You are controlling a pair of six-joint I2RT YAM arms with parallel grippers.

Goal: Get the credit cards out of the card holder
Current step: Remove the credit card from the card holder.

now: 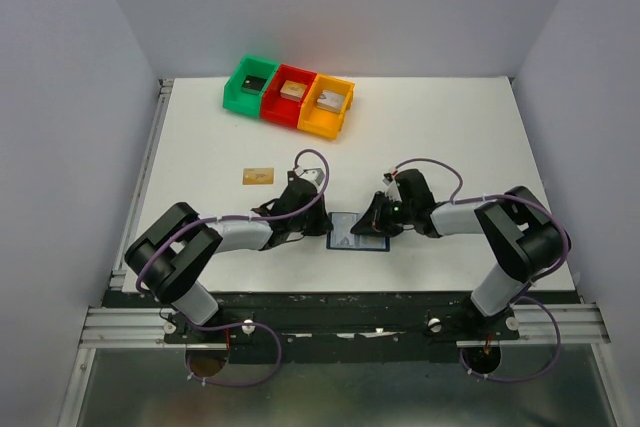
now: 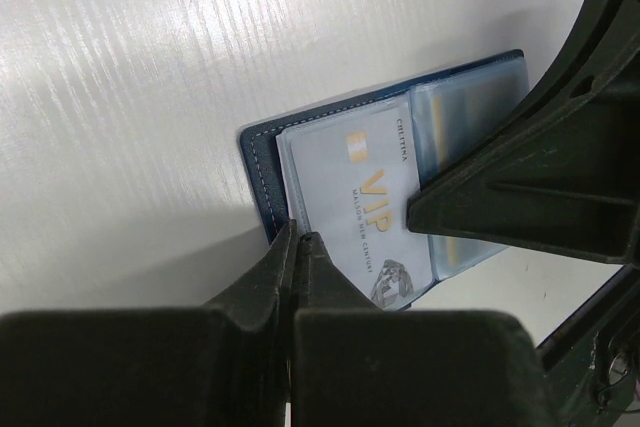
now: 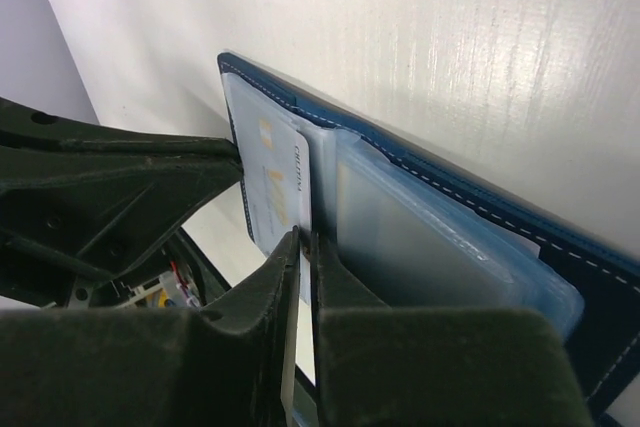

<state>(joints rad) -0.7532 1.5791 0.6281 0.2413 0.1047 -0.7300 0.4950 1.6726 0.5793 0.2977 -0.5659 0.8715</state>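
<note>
One seemingly stiff, slick card (image 3: pixel 275 182) is being pinched edgewise by right gripper (image 3: pixel 305 239), pressed-together left gripper (image 2: pixel 297 239) pinning holder (image 2: pixel 255 162) at its 9 o'clock rim.

The holder (image 1: pixel 352 233) lies spread on the table (image 1: pixel 450 147), at the middle of the near edge. The left gripper (image 1: pixel 322 231) is at the holder's left edge, its fingertips touching that edge. The right gripper (image 1: pixel 373 226) is over the holder's right half, facing the left one. A pocketed card (image 2: pixel 365 197) sits in the holder's left half, with its right edge between the right gripper's fingers. A loose card (image 1: pixel 258 176) lies on the table, left of the holder and farther back. Three bins (image 1: pixel 288 95) stand touching in a row at the far edge, left of centre, each with a block (image 1: pixel 292 91) inside.
</note>
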